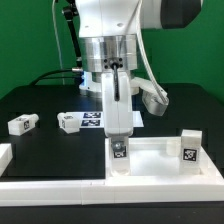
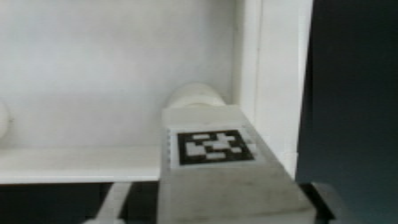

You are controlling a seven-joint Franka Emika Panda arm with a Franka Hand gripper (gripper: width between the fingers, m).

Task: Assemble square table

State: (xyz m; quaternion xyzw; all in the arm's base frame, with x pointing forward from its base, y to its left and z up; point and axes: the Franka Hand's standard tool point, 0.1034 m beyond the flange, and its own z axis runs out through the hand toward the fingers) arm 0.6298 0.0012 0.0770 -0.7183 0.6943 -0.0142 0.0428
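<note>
Bright, even light in the exterior view, seemingly from above. Whites of the square table top [image 1: 160, 165] nearly washed out against the black bench [image 1: 40, 105]. Coarse and slightly soft throughout. Dimmer and greyer in the wrist view, with the close leg block [image 2: 217, 150] blurred.

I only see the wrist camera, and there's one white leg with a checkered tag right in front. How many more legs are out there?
Observer: Three more. The standing leg is upright at the end of the square top, on the exterior view's right.
Operator: Where are the other two?
Observer: Both lie on the black table, outside the top, on the exterior view's left: the far-left leg and the middle leg.
Operator: Is my leg straight?
Observer: Yes. The claw holds the held leg upright, with its lower end inside the top. I can't tell whether it touches.
</note>
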